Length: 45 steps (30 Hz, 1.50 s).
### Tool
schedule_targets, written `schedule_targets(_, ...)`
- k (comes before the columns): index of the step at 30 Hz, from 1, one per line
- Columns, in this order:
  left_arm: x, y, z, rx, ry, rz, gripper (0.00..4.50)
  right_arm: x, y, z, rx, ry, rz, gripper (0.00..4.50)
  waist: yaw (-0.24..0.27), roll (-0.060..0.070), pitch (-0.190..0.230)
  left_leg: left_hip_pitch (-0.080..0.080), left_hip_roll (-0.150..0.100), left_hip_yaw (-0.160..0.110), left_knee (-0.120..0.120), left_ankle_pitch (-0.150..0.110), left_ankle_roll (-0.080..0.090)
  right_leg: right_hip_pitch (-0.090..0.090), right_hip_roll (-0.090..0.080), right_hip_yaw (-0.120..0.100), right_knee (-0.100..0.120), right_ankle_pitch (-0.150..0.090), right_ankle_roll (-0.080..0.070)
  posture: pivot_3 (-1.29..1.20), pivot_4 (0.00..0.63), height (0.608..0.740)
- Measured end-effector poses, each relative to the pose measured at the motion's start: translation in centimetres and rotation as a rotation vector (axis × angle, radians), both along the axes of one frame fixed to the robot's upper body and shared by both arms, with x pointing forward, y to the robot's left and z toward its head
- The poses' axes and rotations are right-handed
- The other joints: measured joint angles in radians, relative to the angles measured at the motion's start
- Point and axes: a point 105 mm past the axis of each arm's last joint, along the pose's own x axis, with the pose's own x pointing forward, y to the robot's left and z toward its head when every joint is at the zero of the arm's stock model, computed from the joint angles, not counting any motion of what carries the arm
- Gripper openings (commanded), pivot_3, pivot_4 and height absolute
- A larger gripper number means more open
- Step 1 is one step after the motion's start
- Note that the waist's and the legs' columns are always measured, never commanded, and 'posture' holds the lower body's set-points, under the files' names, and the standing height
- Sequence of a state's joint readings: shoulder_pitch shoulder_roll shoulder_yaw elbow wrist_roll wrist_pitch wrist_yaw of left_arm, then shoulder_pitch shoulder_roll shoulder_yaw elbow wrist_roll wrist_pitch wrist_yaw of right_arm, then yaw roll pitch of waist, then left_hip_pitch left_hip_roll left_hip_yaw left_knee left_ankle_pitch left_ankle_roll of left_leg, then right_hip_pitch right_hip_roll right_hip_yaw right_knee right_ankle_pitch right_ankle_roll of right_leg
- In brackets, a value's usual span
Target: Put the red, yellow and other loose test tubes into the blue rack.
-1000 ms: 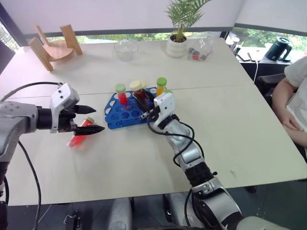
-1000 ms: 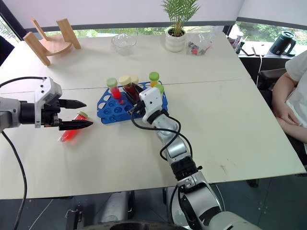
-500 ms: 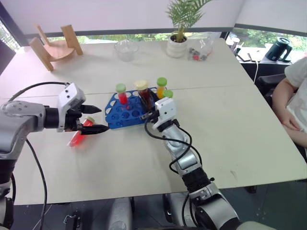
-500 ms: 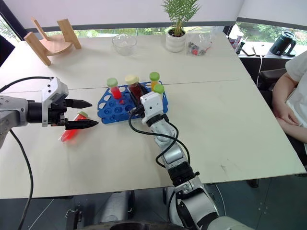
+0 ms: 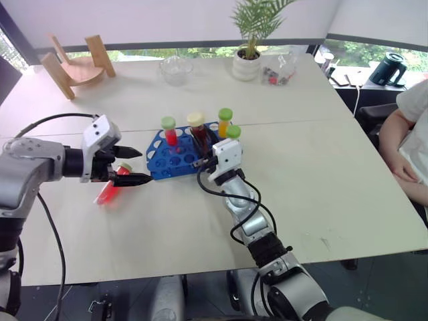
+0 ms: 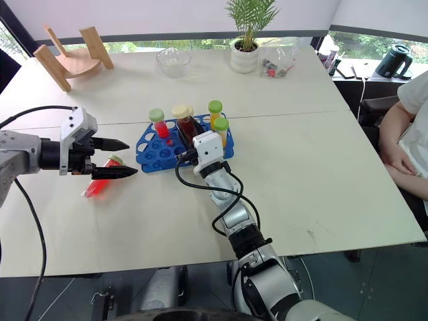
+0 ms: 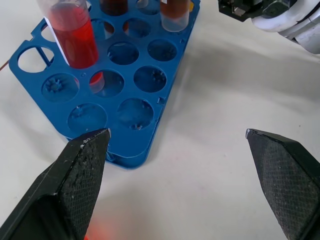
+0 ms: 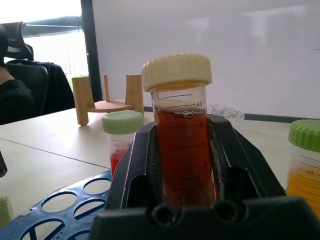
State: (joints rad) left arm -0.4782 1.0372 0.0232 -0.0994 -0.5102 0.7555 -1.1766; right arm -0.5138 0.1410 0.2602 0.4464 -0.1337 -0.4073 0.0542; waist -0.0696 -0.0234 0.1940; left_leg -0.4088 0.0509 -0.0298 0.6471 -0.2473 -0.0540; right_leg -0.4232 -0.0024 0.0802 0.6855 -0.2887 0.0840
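1. We took the blue rack [image 5: 175, 155] as our landmark; it sat on the pale table [image 5: 314, 167], near its middle.
2. Our right gripper [image 5: 200, 148] stood at the rack's near right corner, its fingers pressed onto a dark brown tube with a cream cap [image 5: 196, 132]. The right wrist view showed that tube [image 8: 182, 145] upright between the black fingers [image 8: 135, 170].
3. The brown tube stood over the rack's right half; we could not tell whether its base had entered a hole.
4. A red tube with a green cap [image 5: 169, 130] stood upright in a hole at the rack's far side, left of the brown tube.
5. A yellow-orange tube with a green cap [image 5: 225, 122] stood upright at the rack's far right end. Another green cap [image 5: 233, 132] showed just beside it, toward the rack's near right corner.
6. Our left gripper [image 5: 132, 167] hovered left of the rack, fingers spread wide and empty, pointing toward the rack.
7. A loose red tube [image 5: 111, 186] lay on its side on the table, left of the rack, under the left gripper's fingers, which were not closed on it.
8. Beyond the rack we noted a wooden stand [image 5: 73, 65], a clear glass bowl [image 5: 175, 69] and a potted plant [image 5: 249, 41].
9. A person's arm [image 5: 409, 157] showed well to the right of the rack.
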Motion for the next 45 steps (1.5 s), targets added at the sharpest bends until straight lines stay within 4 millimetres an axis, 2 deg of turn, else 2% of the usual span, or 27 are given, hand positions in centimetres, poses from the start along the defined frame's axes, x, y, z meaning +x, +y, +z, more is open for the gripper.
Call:
schedule_targets(3,0.0,0.1,-0.2,0.000,0.004,0.004,4.50,0.3,-0.1,-1.0,-0.007,0.027,-0.006,0.86,0.000,0.000,0.000,0.000,0.000,0.000,0.000,0.000,0.000,0.000,0.000,0.000,0.000,0.000,0.000,0.00,0.150,0.740)
schedule_targets(11,-0.2,0.3,-0.8,0.004,0.019,0.023,4.50,0.5,0.0,-1.0,0.002,0.029,0.001,0.86,0.000,0.000,0.000,0.001,0.000,0.000,0.000,0.001,-0.001,0.000,0.000,0.000,0.001,0.000,-0.001,0.00,0.150,0.740)
schedule_targets(12,-0.2,0.3,-0.8,0.003,0.018,0.024,4.50,0.5,0.1,-1.0,-0.001,0.029,0.005,1.66,-0.001,0.000,0.000,0.001,0.000,0.000,0.000,0.001,-0.001,0.000,0.000,0.000,0.001,0.000,-0.001,0.00,0.150,0.740)
schedule_targets(14,-0.1,0.3,-0.8,0.003,0.016,0.025,4.50,0.4,0.2,-1.1,-0.008,0.035,0.011,2.19,0.000,0.000,0.000,0.001,0.000,0.000,0.000,0.001,-0.001,0.000,0.000,0.000,0.001,0.000,-0.001,0.00,0.150,0.740)
schedule_targets(16,-0.1,0.3,-0.8,0.000,0.013,0.028,4.50,0.4,0.4,-1.5,-0.024,0.049,0.022,3.15,0.000,0.000,0.000,0.001,0.000,0.000,0.000,0.001,-0.001,0.000,0.000,0.000,0.001,0.000,-0.001,0.00,0.150,0.740)
schedule_targets(20,1.2,0.9,-0.6,0.002,-0.030,0.112,4.50,-0.6,1.0,-1.1,-0.045,0.033,0.067,3.15,0.000,0.000,0.000,0.000,0.000,-0.001,-0.001,0.001,-0.001,-0.001,0.001,0.000,0.001,0.000,-0.001,0.00,0.150,0.740)
schedule_targets(23,2.1,2.3,-0.1,0.038,-0.064,0.197,4.50,-1.2,0.6,0.2,-0.057,-0.005,0.086,3.15,0.000,0.000,0.000,0.000,0.000,-0.001,0.000,0.001,-0.001,-0.001,0.001,0.000,0.001,0.000,-0.001,0.00,0.150,0.740)
schedule_targets(26,2.9,3.4,0.9,0.064,-0.060,0.282,4.50,-2.4,-0.3,2.5,-0.097,-0.068,0.124,3.15,0.002,0.000,0.001,-0.001,0.000,-0.001,0.000,0.001,-0.001,-0.001,0.001,-0.001,0.001,0.000,-0.001,0.00,0.150,0.740)
schedule_targets(31,3.7,5.2,4.8,0.099,-0.012,0.442,4.50,-4.3,-3.0,7.1,-0.194,-0.144,0.223,3.15,0.008,0.000,0.000,-0.001,-0.001,-0.002,0.001,0.001,-0.001,0.000,0.001,-0.001,0.001,0.000,0.000,0.00,0.150,0.740)
schedule_targets(33,4.0,5.5,5.0,0.127,0.054,0.500,4.50,-4.8,-3.7,8.3,-0.256,-0.167,0.272,3.15,0.008,0.000,0.000,0.001,-0.001,-0.002,0.001,0.001,-0.001,0.001,0.001,-0.001,0.001,0.000,0.000,0.00,0.150,0.740)
schedule_targets(37,3.6,5.7,1.4,0.227,0.291,0.555,4.50,-5.7,-4.6,8.4,-0.335,-0.082,0.424,3.15,0.002,0.000,0.001,0.000,0.000,-0.003,0.000,0.001,-0.001,0.000,0.002,-0.001,0.001,0.000,-0.001,0.00,0.150,0.740)
schedule_targets(40,3.6,4.6,-0.6,0.232,0.438,0.563,4.50,-7.0,-5.4,7.5,-0.434,0.061,0.574,3.15,0.007,0.001,0.001,-0.001,0.000,-0.002,0.000,0.001,-0.001,0.000,0.002,-0.001,0.000,0.000,-0.001,0.00,0.150,0.740)
schedule_targets(42,3.6,4.0,-2.2,0.234,0.537,0.595,4.50,-8.6,-6.4,6.6,-0.515,0.199,0.705,3.15,0.017,0.001,0.001,-0.001,0.000,-0.003,0.000,0.001,-0.001,0.000,0.002,-0.001,0.000,0.000,-0.001,0.00,0.150,0.740)
schedule_targets(43,3.4,4.1,-3.3,0.265,0.587,0.613,4.50,-10.1,-6.8,6.4,-0.535,0.273,0.803,3.15,0.019,0.001,0.002,-0.001,0.000,-0.002,0.000,0.000,0.000,0.000,0.002,-0.001,0.000,0.000,-0.001,0.00,0.150,0.740)
schedule_targets(45,3.1,4.5,-4.3,0.314,0.621,0.622,4.50,-11.9,-6.9,6.5,-0.535,0.331,0.900,3.15,0.014,0.000,0.002,-0.001,0.001,-0.003,0.000,0.000,0.001,-0.001,0.003,-0.001,0.000,-0.001,-0.001,0.00,0.150,0.740)
